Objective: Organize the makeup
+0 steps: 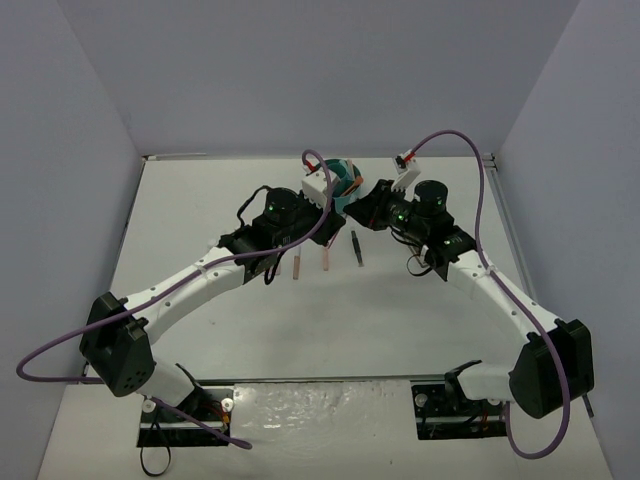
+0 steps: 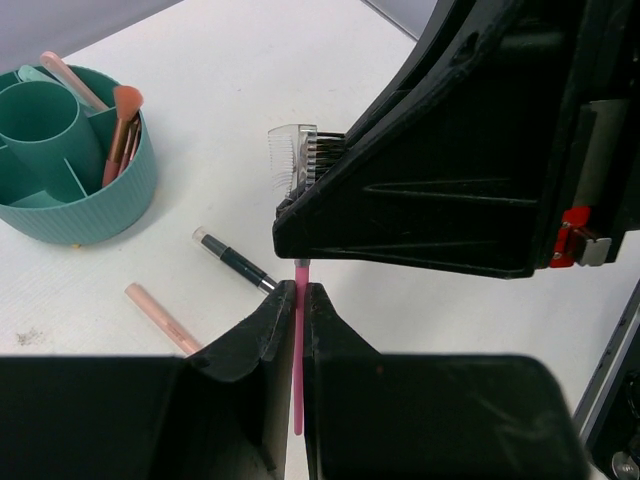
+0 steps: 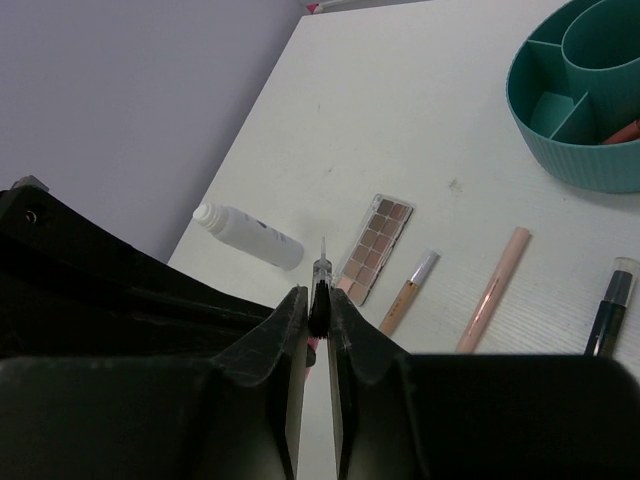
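Note:
Both grippers hold one pink-handled comb brush above the table. My left gripper [image 2: 296,292] is shut on its thin pink handle [image 2: 297,360]. My right gripper [image 3: 320,295] is shut on its head, black bristles with a clear comb [image 2: 292,157]. In the top view the two grippers [image 1: 332,206] [image 1: 366,210] meet just in front of the teal cup. On the table lie a white bottle [image 3: 250,235], a brown eyeshadow palette [image 3: 375,248], an orange stick [image 3: 408,292], a pale pink stick [image 3: 492,290] and a dark stick [image 3: 610,310].
The round teal divided cup [image 2: 95,205] stands at the back middle [image 1: 347,180] with several brushes in it. It also shows in the right wrist view [image 3: 560,150]. Side walls close in the table at left and right.

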Robot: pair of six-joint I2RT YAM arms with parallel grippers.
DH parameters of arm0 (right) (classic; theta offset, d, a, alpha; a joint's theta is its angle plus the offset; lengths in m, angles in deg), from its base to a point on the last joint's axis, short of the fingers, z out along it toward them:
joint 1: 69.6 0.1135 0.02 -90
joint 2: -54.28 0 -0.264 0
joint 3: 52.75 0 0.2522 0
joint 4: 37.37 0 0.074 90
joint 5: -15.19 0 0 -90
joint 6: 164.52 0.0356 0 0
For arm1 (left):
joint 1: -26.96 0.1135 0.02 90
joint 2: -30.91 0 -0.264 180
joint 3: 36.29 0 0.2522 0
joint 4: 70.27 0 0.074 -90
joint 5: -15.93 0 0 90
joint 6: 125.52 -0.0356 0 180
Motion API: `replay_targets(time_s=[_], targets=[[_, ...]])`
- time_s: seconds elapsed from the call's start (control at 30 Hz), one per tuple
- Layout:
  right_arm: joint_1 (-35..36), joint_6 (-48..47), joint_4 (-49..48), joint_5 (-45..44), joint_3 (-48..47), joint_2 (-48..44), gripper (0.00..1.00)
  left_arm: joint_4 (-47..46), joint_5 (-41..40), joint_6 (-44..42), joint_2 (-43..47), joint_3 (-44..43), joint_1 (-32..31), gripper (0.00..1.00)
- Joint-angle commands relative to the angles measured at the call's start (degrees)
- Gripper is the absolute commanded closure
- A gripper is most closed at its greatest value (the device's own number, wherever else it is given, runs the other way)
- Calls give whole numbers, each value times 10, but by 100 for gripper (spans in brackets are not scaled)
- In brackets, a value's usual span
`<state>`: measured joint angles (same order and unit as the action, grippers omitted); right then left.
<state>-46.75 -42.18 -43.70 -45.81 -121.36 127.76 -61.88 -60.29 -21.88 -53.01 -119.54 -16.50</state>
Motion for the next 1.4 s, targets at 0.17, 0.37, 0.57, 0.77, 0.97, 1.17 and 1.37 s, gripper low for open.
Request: replay_targets(time_s=[0.17, 0.37, 0.57, 0.77, 0.97, 1.17, 1.37], targets=[[-3, -5, -53, 1, 0, 4, 100, -59, 4, 13, 14, -12, -5, 94], [-7, -19, -50, -33, -4, 9, 100, -52, -47, 29, 23, 6, -3, 48], [-21, -48, -56, -118, -19, 24, 100, -17, -100, 60, 43, 39, 21, 15], [-31, -67, -152, -216, -18, 68, 100, 71, -178, 91, 82, 79, 48, 3], [-39, -77, -285, -262, -31, 148, 100, 155, -248, 118, 119, 106, 51, 3], [-42, -96, -391, -272, -70, 244, 100, 199, -281, 143, 147, 128, 55, 3], [-43, -106, -409, -277, -120, 307, 100, 208, -286, 156, 141, 137, 60, 3]])
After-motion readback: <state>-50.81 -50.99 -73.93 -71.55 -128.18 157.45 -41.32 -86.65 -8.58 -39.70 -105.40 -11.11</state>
